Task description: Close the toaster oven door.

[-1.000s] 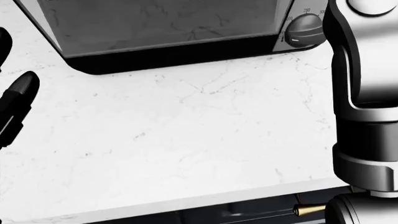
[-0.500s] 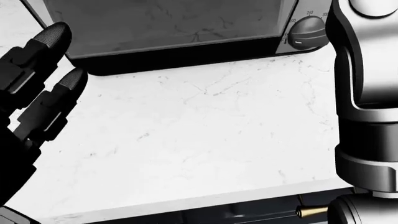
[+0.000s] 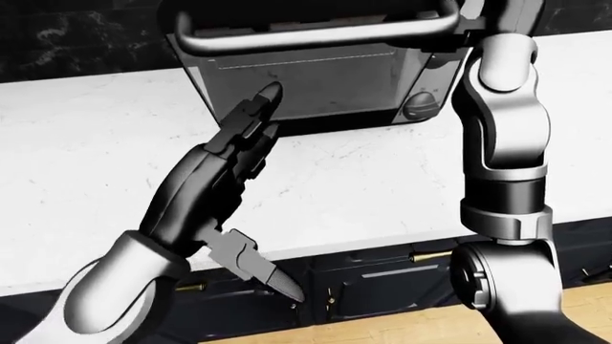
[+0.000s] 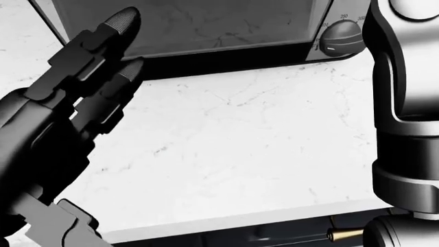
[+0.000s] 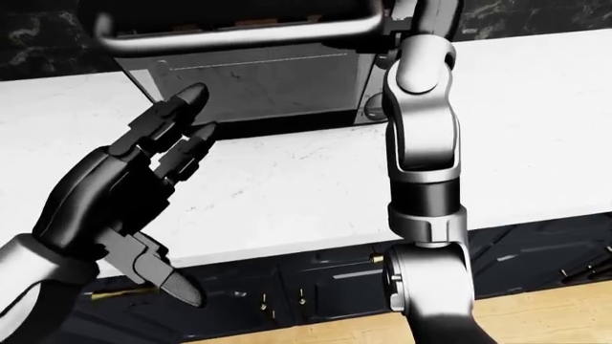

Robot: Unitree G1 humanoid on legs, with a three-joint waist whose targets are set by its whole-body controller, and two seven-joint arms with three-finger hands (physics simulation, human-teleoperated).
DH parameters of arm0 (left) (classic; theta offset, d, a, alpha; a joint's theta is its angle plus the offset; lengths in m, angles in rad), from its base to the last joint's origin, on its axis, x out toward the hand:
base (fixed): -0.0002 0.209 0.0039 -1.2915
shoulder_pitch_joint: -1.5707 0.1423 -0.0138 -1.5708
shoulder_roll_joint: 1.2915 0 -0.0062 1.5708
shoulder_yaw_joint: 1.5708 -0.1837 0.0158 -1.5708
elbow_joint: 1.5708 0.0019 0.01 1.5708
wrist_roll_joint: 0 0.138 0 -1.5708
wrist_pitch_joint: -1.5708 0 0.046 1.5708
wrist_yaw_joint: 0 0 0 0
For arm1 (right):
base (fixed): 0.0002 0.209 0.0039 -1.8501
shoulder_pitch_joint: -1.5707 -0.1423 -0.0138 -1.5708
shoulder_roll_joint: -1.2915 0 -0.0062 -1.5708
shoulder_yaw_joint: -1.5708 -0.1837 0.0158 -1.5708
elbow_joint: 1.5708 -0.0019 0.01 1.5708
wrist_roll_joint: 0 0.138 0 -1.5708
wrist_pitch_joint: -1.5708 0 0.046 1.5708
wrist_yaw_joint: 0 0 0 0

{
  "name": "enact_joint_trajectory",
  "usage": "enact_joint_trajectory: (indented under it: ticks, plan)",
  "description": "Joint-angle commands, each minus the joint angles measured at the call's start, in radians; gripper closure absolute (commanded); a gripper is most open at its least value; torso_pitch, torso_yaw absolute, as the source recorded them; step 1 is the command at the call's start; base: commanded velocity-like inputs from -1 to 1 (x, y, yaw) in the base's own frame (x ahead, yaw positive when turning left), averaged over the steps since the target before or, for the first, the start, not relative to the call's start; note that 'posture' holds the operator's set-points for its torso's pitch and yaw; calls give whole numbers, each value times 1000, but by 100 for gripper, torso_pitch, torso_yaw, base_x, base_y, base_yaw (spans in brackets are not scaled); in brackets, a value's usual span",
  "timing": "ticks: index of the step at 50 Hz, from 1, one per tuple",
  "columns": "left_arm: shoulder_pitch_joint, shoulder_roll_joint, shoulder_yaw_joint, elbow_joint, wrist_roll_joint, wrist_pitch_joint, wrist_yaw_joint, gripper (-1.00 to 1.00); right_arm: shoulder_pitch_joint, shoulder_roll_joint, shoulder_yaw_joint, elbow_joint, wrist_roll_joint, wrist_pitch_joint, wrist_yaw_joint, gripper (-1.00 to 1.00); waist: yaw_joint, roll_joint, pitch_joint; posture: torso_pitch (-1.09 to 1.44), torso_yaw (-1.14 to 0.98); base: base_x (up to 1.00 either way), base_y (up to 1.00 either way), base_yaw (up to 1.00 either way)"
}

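The toaster oven sits on the counter at the top of the eye views. Its glass door [image 3: 306, 79] faces me, with the handle bar [image 3: 306, 32] across its top and a dial [image 3: 418, 107] at its right. I cannot tell how far the door stands open. My left hand [image 3: 260, 118] is open, its fingers [image 4: 120, 23] stretched up at the door's lower left, close to the glass; contact cannot be told. Its thumb [image 3: 278, 281] hangs low. My right arm [image 3: 502, 136] rises at the right, and its hand leaves the top edge by the handle's right end.
The white marble counter [image 3: 364, 186] runs across the views. Dark cabinet fronts with brass pulls [image 3: 430, 254] are below its near edge, with wooden floor [image 3: 402, 331] under them. A dark wall [image 3: 77, 43] stands behind the oven.
My left hand has come up into the head view from the left edge and reached toward the oven door's lower left. The right arm and the oven have barely shifted.
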Motion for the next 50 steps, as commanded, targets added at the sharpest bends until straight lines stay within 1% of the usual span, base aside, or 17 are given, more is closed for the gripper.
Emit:
enact_joint_trajectory:
  ticks: [1,3,5,7,14,17,23,28,31,36,39,43,50]
  plan:
    - [-33,-30,12,-10,69,28,-55,-100,-64,-17,-17,-73,-9,-69,-24,-100,0,-7,-39,0,0,0,0,0]
    - [-49,-39,-19,-4,141,27,-103,-100,-53,-16,-18,-82,-8,-67,-25,-100,0,-10,-39,0,0,0,0,0]
    - [-71,-57,-25,22,195,35,-145,-100,-55,-19,-20,-81,-6,-66,-24,-100,1,-13,-40,0,0,0,0,0]
    - [-57,-71,-42,15,253,31,-190,-100,-54,-22,-22,-81,-4,-67,-25,-100,3,-16,-40,0,0,0,0,0]
    - [-57,-131,-63,21,379,59,-293,-100,-55,-22,-20,-82,-2,-65,-28,-100,4,-24,-40,0,0,0,0,0]
    - [-82,-146,-51,47,409,72,-328,-100,-58,-22,-20,-77,-2,-67,-29,-100,6,-26,-40,0,0,0,0,0]
    - [-100,-163,-65,69,461,71,-364,-100,-66,-25,-21,-75,-1,-63,-28,-100,7,-30,-40,0,0,0,0,0]
    - [-162,-174,-71,125,499,74,-393,-100,-65,-27,-22,-74,0,-63,-30,-100,9,-33,-40,0,0,0,0,0]
    - [-152,-180,-86,132,521,62,-409,-100,-66,-30,-24,-76,2,-60,-29,-100,11,-35,-41,0,0,0,0,0]
    - [-130,-170,-117,120,552,56,-480,-100,-60,-28,-21,-80,0,-59,-30,-100,12,-36,-41,0,0,0,0,0]
    - [-141,-178,-118,122,573,63,-502,-100,-67,-28,-21,-75,-1,-59,-29,-100,13,-38,-41,0,0,0,0,0]
    - [-147,-183,-125,148,605,38,-523,-100,-67,-26,-20,-78,-2,-58,-28,-100,14,-40,-40,0,0,0,0,0]
    - [-208,-194,-126,212,654,20,-552,-100,-68,-28,-22,-73,-1,-61,-28,-100,17,-43,-40,0,0,0,0,0]
